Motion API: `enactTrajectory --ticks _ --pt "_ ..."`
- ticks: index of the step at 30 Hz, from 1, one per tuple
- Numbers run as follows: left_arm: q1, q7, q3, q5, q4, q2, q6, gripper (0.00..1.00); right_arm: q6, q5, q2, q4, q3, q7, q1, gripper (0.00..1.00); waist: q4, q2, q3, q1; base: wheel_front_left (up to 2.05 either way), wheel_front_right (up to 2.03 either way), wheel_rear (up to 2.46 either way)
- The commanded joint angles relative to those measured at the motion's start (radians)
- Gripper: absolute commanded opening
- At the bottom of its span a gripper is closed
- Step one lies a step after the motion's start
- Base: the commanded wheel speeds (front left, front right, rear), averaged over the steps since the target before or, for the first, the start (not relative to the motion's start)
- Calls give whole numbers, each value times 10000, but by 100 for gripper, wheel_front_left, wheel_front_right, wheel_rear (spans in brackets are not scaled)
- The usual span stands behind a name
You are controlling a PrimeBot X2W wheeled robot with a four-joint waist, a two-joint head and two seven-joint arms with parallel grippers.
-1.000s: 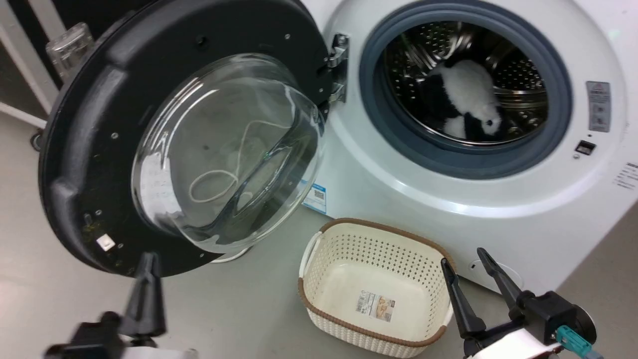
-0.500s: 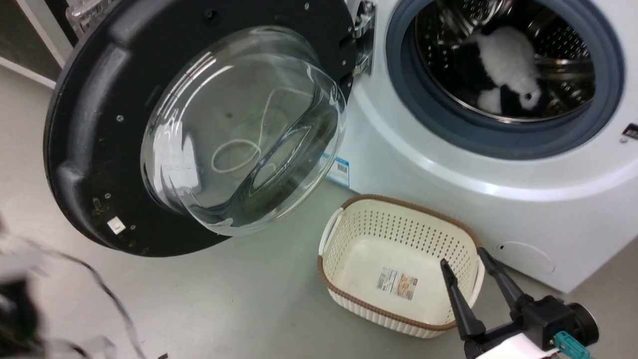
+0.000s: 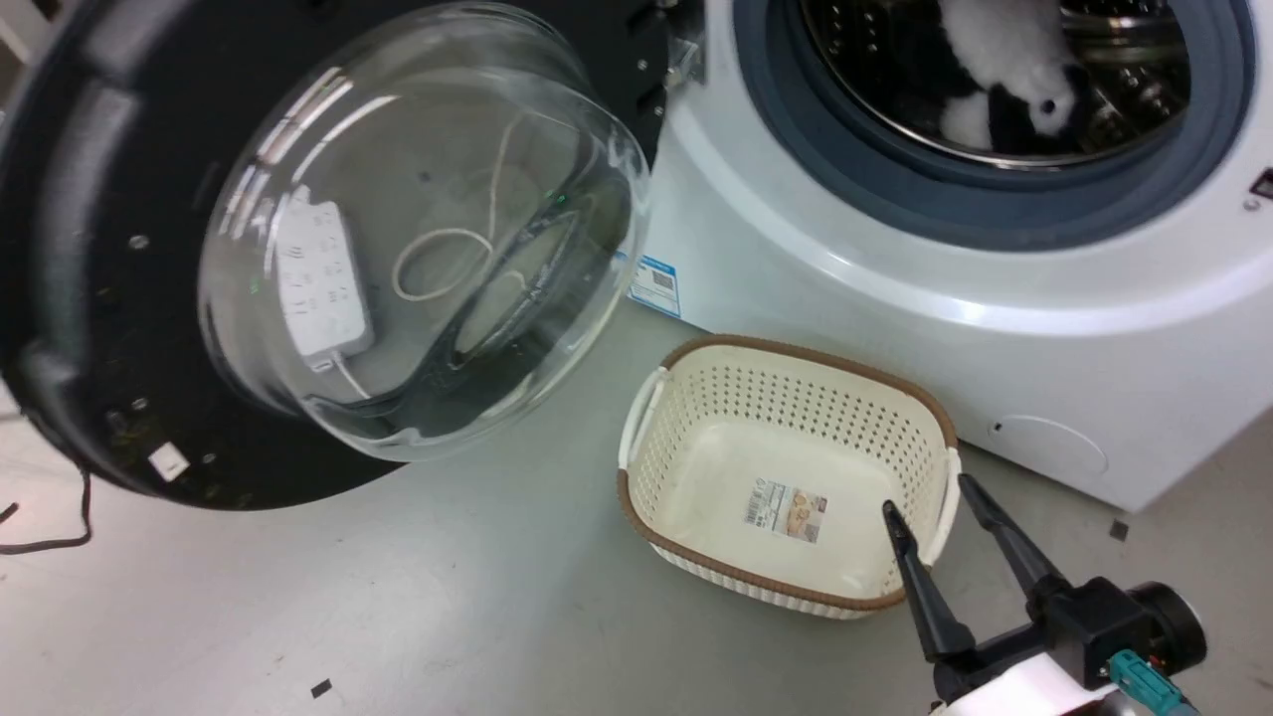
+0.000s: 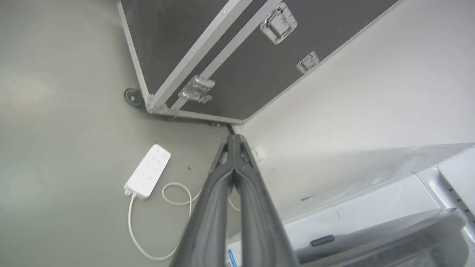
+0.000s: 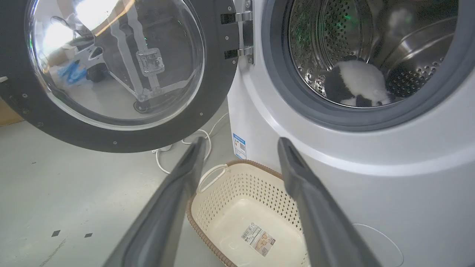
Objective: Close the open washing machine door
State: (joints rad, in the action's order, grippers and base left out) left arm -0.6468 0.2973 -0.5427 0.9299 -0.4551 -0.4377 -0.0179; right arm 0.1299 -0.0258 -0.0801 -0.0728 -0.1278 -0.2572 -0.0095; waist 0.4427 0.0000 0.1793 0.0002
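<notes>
**Head view.** The washing machine door [image 3: 328, 249] stands swung wide open at the left. Its black frame and bulging glass bowl face the camera, and it hangs from a metal hinge [image 3: 684, 62] on the left edge of the washing machine [image 3: 895, 298]. The grey-rimmed drum opening is uncovered, and a black-and-white plush toy [image 3: 1000, 70] lies inside it. A white power strip [image 3: 318, 278] with a looped cord is visible through the glass. A cream perforated basket [image 3: 806, 350] with a brown rim sits on the grey floor [image 3: 398, 597], just in front of the machine and below the port. The right gripper [image 3: 927, 495] is at the lower right, its fingers apart and holding nothing. Their tips are over the near right corner of the basket.

**Left wrist view.** The left gripper [image 4: 234, 139] points roughly level with its two fingers pressed together at the tips and nothing between them. Beyond them are the power strip [image 4: 147, 176] and its cord, a black flight case [image 4: 230, 55] with metal edging and latches, and a pale wall [image 4: 371, 92]. Part of the machine's white body [image 4: 371, 207] shows at the lower right.

**Right wrist view.** The fingers [image 5: 178, 193] are spread wide and frame the basket [image 5: 259, 167] and the machine's lower left corner. The door [image 5: 111, 66] is open at the upper left, well apart from the port. The toy [image 5: 356, 79] rests in the steel drum at the upper right.
</notes>
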Motion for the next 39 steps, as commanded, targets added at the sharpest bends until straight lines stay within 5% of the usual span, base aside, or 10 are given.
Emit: enactTrajectory --ticks 1,10,22,33,39 --pt "-216 766 -99 421 -585 -185 -105 0 8 -2 -136 29 25 -45 -164 100 -180 0 148 -2 0 0 0" --pt "-38 3302 -213 1885 -1349 -138 276 0 8 -62 -248 -38 104 -45 -138 100 -407 0 41 -2 0 0 0" --pt "1666 5884 329 2682 86 499 465 0 8 -174 122 -270 311 -45 114 100 -465 0 -1070 -2 0 0 0" --pt "4091 7240 811 3501 2803 2359 161 0 8 -240 283 -324 1038 -45 302 100 -1061 0 -1865 -2 0 0 0" --pt "5518 7351 1066 4593 4456 3720 -247 0 8 -247 295 -292 1314 -45 382 100 -1938 0 -2093 -2 0 0 0"
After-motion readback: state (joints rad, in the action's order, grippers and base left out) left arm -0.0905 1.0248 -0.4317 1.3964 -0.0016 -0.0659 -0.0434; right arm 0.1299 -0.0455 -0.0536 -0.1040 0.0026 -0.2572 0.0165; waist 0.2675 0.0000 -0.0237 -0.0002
